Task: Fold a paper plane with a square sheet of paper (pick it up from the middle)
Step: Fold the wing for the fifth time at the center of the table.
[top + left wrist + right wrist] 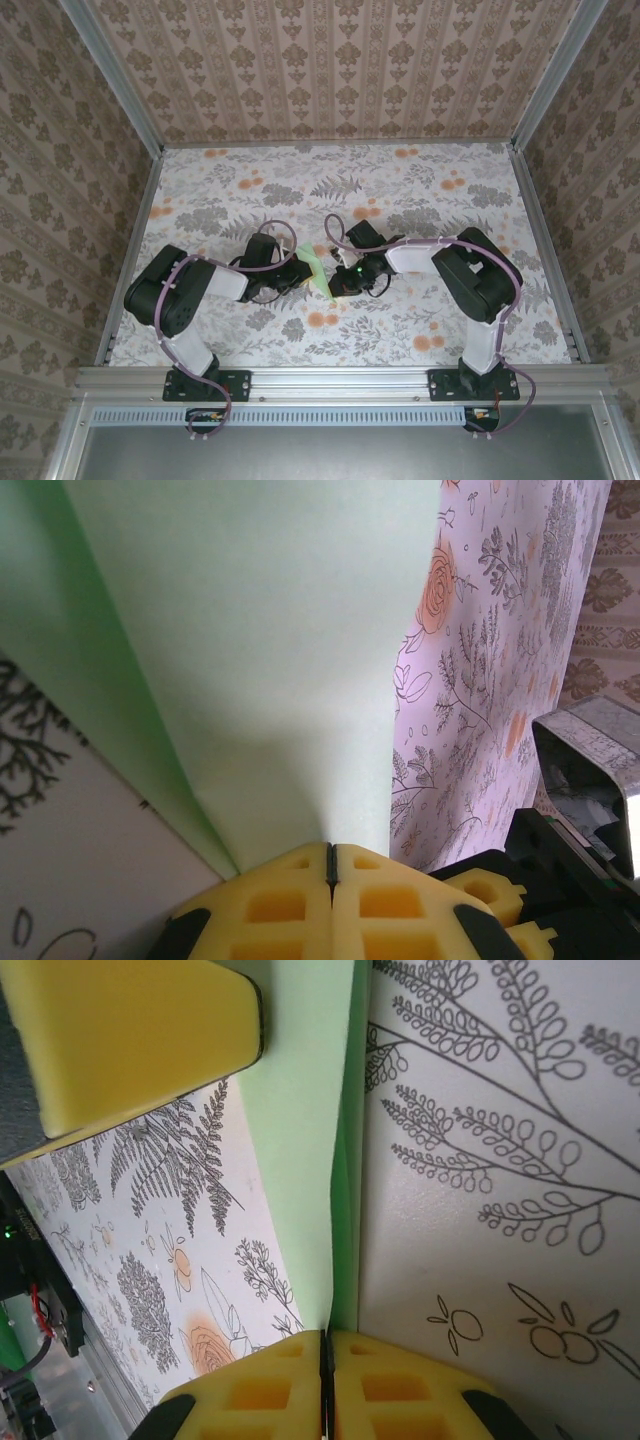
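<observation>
Mint-green paper sheet (318, 271), thin, matt and unmarked, hangs between the 2 grippers, lifted off the orange-and-grey floral tablecloth (420, 200) with 1 end in each. The left gripper (331, 850) has its ribbed yellow foam pads pressed flat together on the paper's near edge, and the sheet (270, 650) fans upward and away from its fingertips as a smooth pale plane, with a darker green layer tucked along its left side. The right gripper (325, 1340) is nearly closed on the sheet (300, 1120), which runs straight ahead of its fingertips as a narrow strip with a shadowed green crease beside it. One of the left gripper's yellow foam fingers (130, 1040) sits at the strip's far end. From above, the left gripper (303, 272) and the right gripper (338, 280) stand close together, the paper between them looking narrow and tapered toward the arm bases, so it seems doubled over at least once. I judge the sheet to be nearly weightless and limp, quick to sag, curl or slip, and easy to tear if the 2 arms pull apart. It will also keep any accidental dent as a crease. The soft foam should grip it well, and the safest holds are along a folded edge or a doubled layer, close to the crease, where it is stiffest. The tablecloth (480, 1210) looks like smooth printed fabric or vinyl, so the paper may slide on it when pressed.
</observation>
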Robot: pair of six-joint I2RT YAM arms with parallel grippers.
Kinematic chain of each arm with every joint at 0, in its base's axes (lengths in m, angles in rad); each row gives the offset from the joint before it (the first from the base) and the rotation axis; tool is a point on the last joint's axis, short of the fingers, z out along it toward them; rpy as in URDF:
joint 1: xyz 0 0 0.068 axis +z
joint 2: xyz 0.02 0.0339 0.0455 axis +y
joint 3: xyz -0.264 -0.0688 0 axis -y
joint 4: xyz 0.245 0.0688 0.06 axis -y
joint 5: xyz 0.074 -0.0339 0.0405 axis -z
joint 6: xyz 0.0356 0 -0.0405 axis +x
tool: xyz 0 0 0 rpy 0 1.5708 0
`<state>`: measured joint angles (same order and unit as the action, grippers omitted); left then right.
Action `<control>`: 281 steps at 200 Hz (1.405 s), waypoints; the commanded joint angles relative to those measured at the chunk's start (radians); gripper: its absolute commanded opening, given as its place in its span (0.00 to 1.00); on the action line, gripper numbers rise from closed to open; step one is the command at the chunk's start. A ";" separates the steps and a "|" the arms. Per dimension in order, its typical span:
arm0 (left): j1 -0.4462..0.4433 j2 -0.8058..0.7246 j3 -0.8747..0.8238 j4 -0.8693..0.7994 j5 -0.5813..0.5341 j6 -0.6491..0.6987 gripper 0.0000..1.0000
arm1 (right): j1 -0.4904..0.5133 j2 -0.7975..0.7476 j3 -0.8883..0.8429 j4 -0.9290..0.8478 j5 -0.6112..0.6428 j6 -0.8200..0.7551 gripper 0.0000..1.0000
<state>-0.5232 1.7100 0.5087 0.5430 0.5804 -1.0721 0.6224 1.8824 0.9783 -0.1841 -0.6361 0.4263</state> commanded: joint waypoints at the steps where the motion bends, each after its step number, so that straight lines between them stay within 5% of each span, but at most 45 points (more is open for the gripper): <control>1: -0.004 0.022 -0.016 -0.101 -0.073 0.034 0.04 | 0.009 0.011 0.001 -0.064 0.051 -0.010 0.13; 41: -0.004 0.024 -0.015 -0.101 -0.074 0.036 0.04 | 0.022 -0.125 -0.009 -0.111 0.204 -0.023 0.26; 63: -0.004 0.026 -0.014 -0.101 -0.076 0.035 0.04 | 0.046 -0.173 -0.005 -0.117 0.284 -0.025 0.24; 150: -0.004 0.025 -0.012 -0.103 -0.073 0.034 0.04 | 0.117 -0.011 0.122 -0.044 0.244 0.025 0.09; 237: -0.004 0.026 -0.006 -0.120 -0.071 0.055 0.01 | 0.108 0.080 0.207 -0.035 0.251 0.019 0.07; 281: -0.003 0.027 -0.010 -0.130 -0.080 0.066 0.00 | 0.081 0.059 0.105 0.066 0.176 0.041 0.07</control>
<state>-0.5232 1.7084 0.5117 0.5320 0.5797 -1.0554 0.7219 1.9396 1.1301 -0.1799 -0.4229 0.4488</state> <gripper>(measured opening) 0.048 0.068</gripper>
